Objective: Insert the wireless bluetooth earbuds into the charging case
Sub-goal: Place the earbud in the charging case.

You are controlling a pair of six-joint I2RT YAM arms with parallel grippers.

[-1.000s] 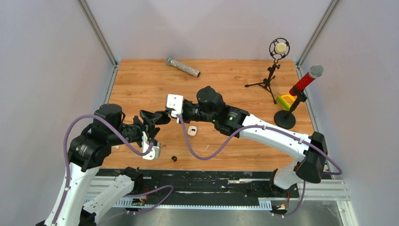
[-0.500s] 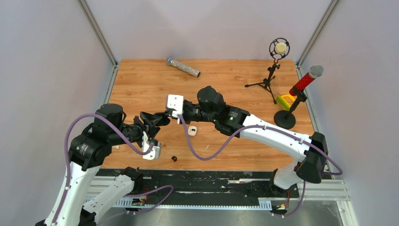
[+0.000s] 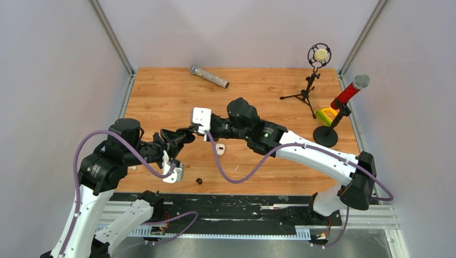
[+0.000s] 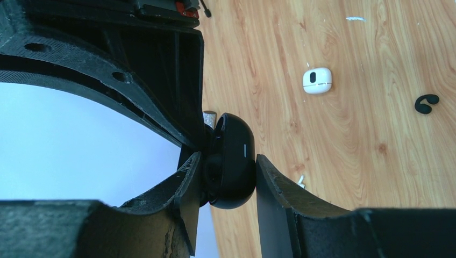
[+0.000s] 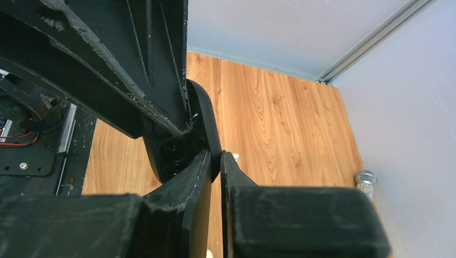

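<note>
Left wrist view: the left gripper [image 4: 227, 163], reaching level over the table [image 3: 161, 91], clamps the black charging case [image 4: 235, 145] aloft, long axis along its fingers, the right gripper [image 5: 215, 161] pinching its lid from opposite, while below the case the whitish earbud [image 4: 317, 80] and black earbud [image 4: 426, 103] lie apart on open wood.

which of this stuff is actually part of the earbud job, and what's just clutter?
Job:
charging case, gripped by left fingers and right fingers
whitish earbud
black earbud

Lying about:
silver microphone
tripod microphone
red microphone
yellow-green block
</note>
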